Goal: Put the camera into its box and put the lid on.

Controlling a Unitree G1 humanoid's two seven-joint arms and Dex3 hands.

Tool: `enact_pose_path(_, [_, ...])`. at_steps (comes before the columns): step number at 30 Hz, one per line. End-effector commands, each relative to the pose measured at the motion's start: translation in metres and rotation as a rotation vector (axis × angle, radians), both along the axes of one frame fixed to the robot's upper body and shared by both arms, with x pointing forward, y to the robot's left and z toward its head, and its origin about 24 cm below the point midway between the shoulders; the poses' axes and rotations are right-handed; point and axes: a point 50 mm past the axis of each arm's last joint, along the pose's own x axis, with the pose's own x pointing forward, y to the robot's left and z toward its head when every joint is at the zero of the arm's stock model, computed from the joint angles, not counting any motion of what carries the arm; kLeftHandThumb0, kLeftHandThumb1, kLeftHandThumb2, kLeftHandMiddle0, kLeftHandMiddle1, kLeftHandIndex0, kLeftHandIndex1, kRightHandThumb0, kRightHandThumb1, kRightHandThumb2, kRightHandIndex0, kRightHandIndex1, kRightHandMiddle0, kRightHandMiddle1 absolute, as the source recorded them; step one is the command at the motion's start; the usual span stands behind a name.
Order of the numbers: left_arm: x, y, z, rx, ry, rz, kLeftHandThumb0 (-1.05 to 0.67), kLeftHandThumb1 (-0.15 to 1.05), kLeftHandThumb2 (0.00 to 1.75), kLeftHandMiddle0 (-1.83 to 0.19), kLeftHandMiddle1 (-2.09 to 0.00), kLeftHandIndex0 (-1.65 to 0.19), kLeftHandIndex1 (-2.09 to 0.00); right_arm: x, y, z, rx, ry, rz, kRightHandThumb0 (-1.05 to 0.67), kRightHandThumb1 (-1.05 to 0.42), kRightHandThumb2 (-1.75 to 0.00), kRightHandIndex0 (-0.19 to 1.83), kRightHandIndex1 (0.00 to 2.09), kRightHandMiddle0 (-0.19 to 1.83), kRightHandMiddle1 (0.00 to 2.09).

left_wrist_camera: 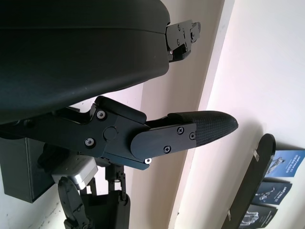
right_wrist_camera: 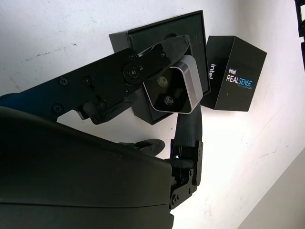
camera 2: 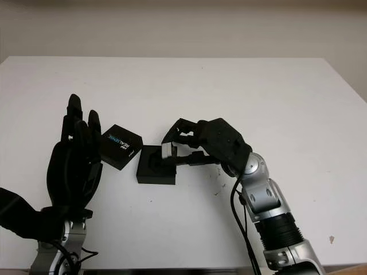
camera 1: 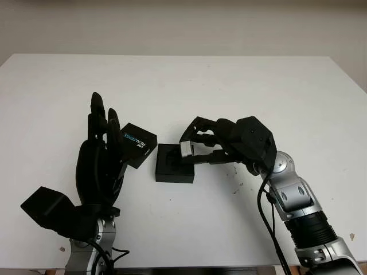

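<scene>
1. One white table [camera 1: 287, 86] carries everything.
2. Two hands: the left hand [camera 1: 102, 152], open and holding nothing, stands upright just beside the lid; the right hand [camera 1: 213, 142] pinches the camera.
3. One open box [camera 1: 172, 166], one lid [camera 1: 136, 144] printed RealSense, near each other.
4. One camera [camera 1: 187, 149], held just over the box's rim. Judged step: insertion; next it needs lowering squarely into the recess before release.

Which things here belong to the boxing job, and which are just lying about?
Job: camera, held in right hand over open box; lid beside box; left hand open near lid.
Lying about: nothing but the table.
</scene>
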Motion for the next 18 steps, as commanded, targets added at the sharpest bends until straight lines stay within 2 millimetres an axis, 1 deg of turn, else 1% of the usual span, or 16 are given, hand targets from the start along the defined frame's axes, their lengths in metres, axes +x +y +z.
enact_pose_path(1, [0.0003,-0.0004,0.0028,0.004,-0.016,0.003,-0.72,1.05,0.57,0.19,-0.05,0.19,-0.02,0.0010,0.0027,0.0014,0.003,0.002,0.007,-0.39,-0.94,-0.05,0.37,0.05,0.27,1.84])
enact_pose_path(5, [0.0003,-0.0004,0.0023,0.001,-0.015,0.000,-0.72,1.05,0.57,0.19,-0.03,0.19,-0.01,0.0011,0.0021,-0.0008,0.004,0.008,0.007,-0.40,-0.93,-0.05,0.38,0.06,0.28,1.86])
enact_pose_path(18, [-0.0005,-0.0014,0.0023,0.000,-0.016,0.005,-0.73,1.05,0.55,0.19,-0.05,0.19,-0.03,-0.0011,0.0011,0.0010,0.004,0.017,0.022,-0.40,-0.94,-0.05,0.37,0.05,0.26,1.87])
